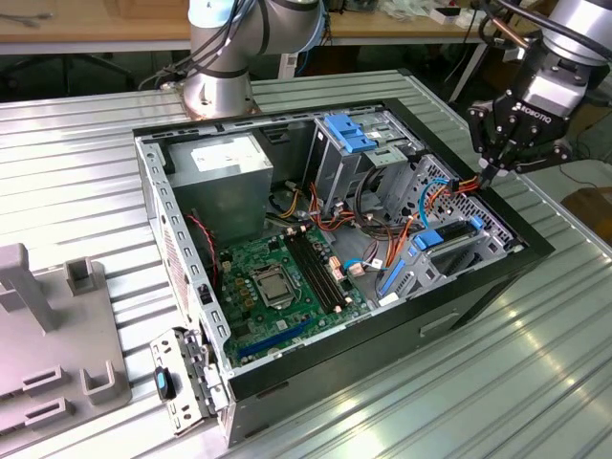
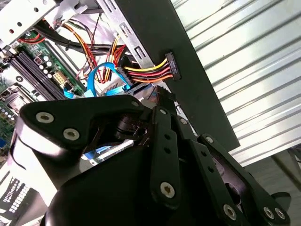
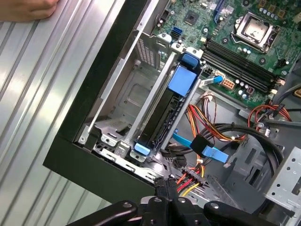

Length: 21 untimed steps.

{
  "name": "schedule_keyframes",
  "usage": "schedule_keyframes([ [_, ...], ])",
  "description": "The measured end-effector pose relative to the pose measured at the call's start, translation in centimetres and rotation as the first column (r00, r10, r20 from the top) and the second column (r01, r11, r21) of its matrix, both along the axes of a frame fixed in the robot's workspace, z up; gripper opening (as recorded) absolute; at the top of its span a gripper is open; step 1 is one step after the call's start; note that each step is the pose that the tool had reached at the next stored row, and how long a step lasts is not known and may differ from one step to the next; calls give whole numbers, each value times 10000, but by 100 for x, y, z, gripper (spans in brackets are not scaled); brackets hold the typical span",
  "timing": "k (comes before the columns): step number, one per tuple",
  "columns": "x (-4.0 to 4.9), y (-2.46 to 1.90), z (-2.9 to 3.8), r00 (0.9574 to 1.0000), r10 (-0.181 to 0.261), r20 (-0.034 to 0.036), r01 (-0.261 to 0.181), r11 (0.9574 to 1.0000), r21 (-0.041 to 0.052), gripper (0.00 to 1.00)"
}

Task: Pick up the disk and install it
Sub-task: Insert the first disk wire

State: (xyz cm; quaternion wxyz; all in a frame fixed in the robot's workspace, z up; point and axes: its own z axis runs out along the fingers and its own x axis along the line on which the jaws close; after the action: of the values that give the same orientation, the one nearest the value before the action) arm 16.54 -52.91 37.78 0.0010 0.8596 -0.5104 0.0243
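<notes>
Ribbed metal table (image 1: 86, 172), open computer case (image 1: 177, 239) lying on it, your disk (image 3: 160, 120) seated in the corner drive bay between blue rails, your gripper (image 1: 488, 174) hovering just above that corner, fingers (image 3: 162, 190) pinched narrow, right beside the power connector (image 2: 171, 66).

open pc case (image 1: 382, 335) mid-frame in exterior view on ribbed metal table (image 1: 76, 172). green motherboard (image 1: 277, 287) inside, grey psu (image 1: 225, 177) above it, grey plastic fixture (image 1: 57, 335) lower left.
</notes>
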Motion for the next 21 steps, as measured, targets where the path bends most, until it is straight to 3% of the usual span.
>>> schedule_keyframes([
  [8, 0, 21, -1, 9996, 266, 0, -266, 9996, -49, 11],
  [12, 1, 36, -2, 9970, 771, -1, -771, 9970, -50, 11],
  [14, 0, 38, -2, 9912, 1326, 0, -1326, 9912, -49, 11],
  [16, 0, 40, -3, 9814, 1919, -1, -1919, 9814, -51, 11],
  [18, 0, 43, -3, 9752, 2214, -1, -2214, 9752, -51, 11],
  [21, 0, 48, -6, 9614, 2753, -1, -2753, 9614, -51, 11],
])
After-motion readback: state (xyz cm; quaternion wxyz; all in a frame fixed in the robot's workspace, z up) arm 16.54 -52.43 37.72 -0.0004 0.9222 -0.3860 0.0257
